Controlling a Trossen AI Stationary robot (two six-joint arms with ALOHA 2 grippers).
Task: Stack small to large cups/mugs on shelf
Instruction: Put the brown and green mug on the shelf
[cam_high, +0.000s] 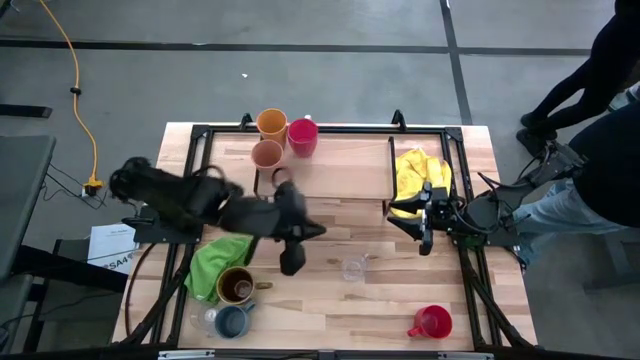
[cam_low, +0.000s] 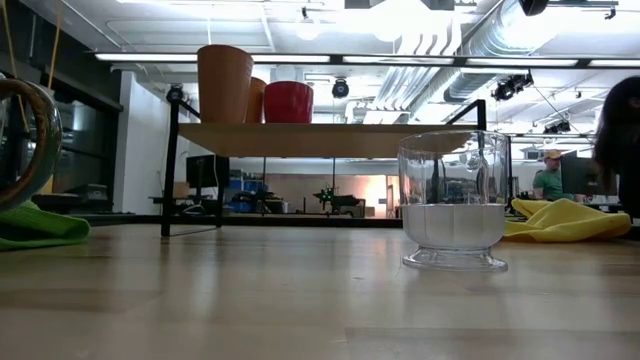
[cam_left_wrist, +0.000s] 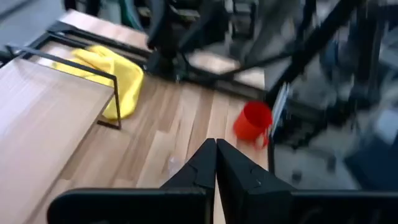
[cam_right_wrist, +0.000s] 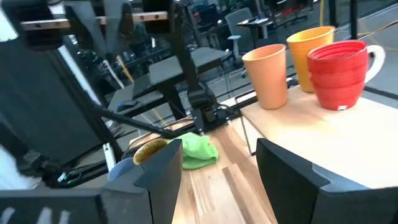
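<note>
The left gripper (cam_high: 292, 262), fingers pressed together and empty, hung mid-frame near a clear ribbed glass (cam_high: 353, 267). The right gripper (cam_high: 424, 240) waited open beside the crumpled yellow cloth (cam_high: 418, 175), right of the light-wood shelf (cam_high: 340, 170).

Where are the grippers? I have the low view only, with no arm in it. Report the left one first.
Observer: The left gripper is shut, above the tabletop in front of the shelf, just left of the clear glass.
Operator: Now the right one.
Observer: The right gripper is open and empty, beside the yellow cloth at the shelf's right end.
Operator: Name one mug my view misses.
Observer: A second red mug stands alone near the table's front right corner, well away from both grippers.
</note>
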